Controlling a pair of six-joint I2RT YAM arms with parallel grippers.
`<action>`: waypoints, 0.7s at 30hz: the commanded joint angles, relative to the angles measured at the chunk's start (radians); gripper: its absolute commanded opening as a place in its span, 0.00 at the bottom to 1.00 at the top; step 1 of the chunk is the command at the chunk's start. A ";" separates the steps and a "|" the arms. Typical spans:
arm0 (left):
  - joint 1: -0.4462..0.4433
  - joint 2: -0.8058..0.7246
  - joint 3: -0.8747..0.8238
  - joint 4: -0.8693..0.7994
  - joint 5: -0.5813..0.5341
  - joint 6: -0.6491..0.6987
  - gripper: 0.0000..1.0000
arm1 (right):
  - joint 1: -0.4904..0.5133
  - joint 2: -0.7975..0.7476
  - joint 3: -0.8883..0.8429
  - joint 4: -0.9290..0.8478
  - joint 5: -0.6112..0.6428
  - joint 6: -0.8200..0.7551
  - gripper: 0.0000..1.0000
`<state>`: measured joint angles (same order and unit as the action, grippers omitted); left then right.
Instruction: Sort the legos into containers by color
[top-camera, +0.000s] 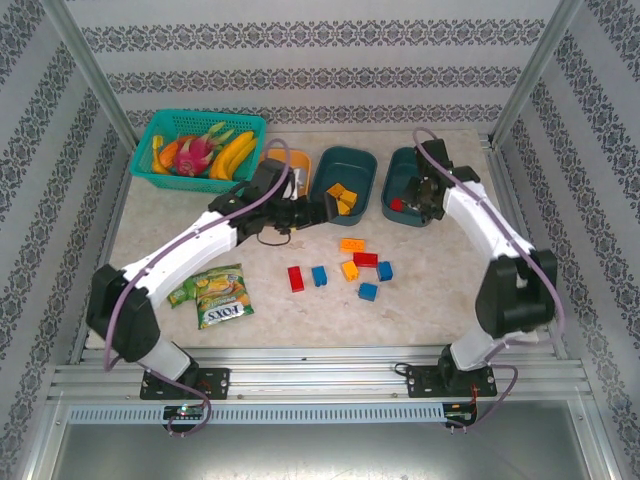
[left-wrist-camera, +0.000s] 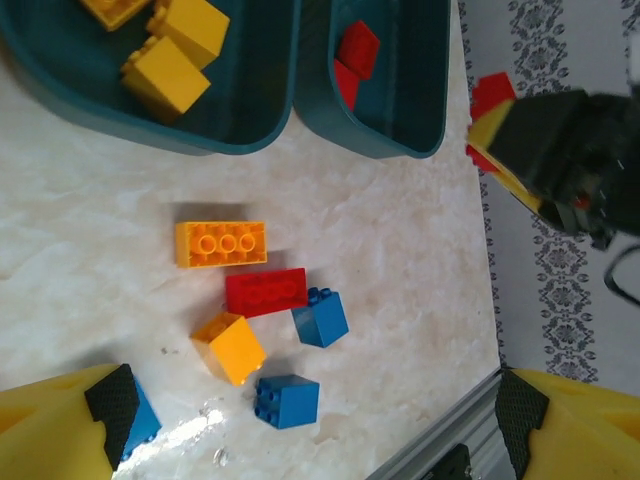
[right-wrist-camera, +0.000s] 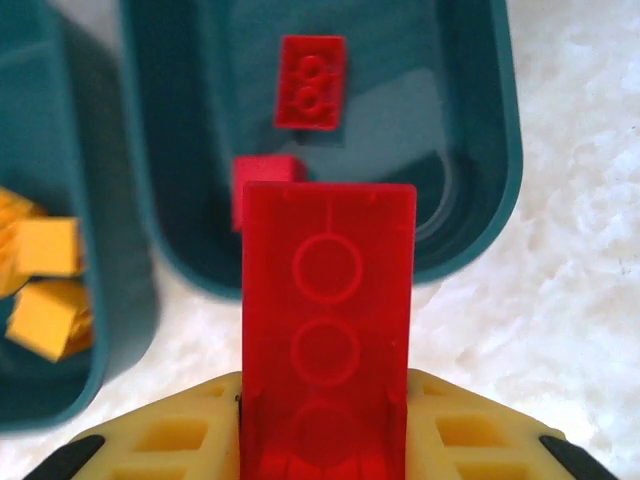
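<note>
A long red brick (right-wrist-camera: 328, 320) is being clenched by the right gripper (right-wrist-camera: 325, 445), with its yellow fingers (right-wrist-camera: 470, 440) being pressed against both sides of the brick at the bottom centre of the right wrist frame. Above it in that frame, the right teal tub (right-wrist-camera: 480, 200) is being shown with two red legos (right-wrist-camera: 311, 82) lying inside. The middle teal tub (right-wrist-camera: 110, 300) at the left edge is being shown with yellow legos (right-wrist-camera: 45, 290) in it. In the top view the right gripper (top-camera: 420, 195) is being held over the right teal tub (top-camera: 396, 160), right of centre in the upper half. The middle teal tub (top-camera: 335, 160) is being seen just beside it on the left, and the orange tub (top-camera: 300, 162) further left is being partly hidden by the left arm. The left gripper (top-camera: 322, 205) is being held released by the middle tub's lower left edge. In the left wrist frame its fingers (left-wrist-camera: 60, 430) are being shown wide apart in the bottom corners, with nothing grasped. Seven loose legos (top-camera: 365, 259), two red, two orange-yellow and three blue, are being shown scattered on the table (top-camera: 450, 290) near the top view's centre. A mesh basket (top-camera: 150, 178) of fruit is being shown at the upper left, and a green snack packet (top-camera: 215, 295) left of the loose legos.
</note>
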<state>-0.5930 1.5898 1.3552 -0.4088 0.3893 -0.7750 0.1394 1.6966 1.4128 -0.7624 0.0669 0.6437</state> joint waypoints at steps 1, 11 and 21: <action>-0.025 0.058 0.075 0.038 -0.005 0.043 0.94 | -0.043 0.130 0.112 -0.073 -0.035 0.027 0.31; -0.037 0.121 0.131 -0.016 -0.031 0.069 0.94 | -0.093 0.425 0.351 -0.161 -0.029 0.117 0.32; -0.037 0.076 0.108 -0.107 -0.075 0.094 0.93 | -0.097 0.501 0.418 -0.174 -0.055 0.159 0.57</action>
<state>-0.6163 1.7069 1.4536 -0.4610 0.3424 -0.7109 0.0475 2.2002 1.7897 -0.9024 0.0238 0.7849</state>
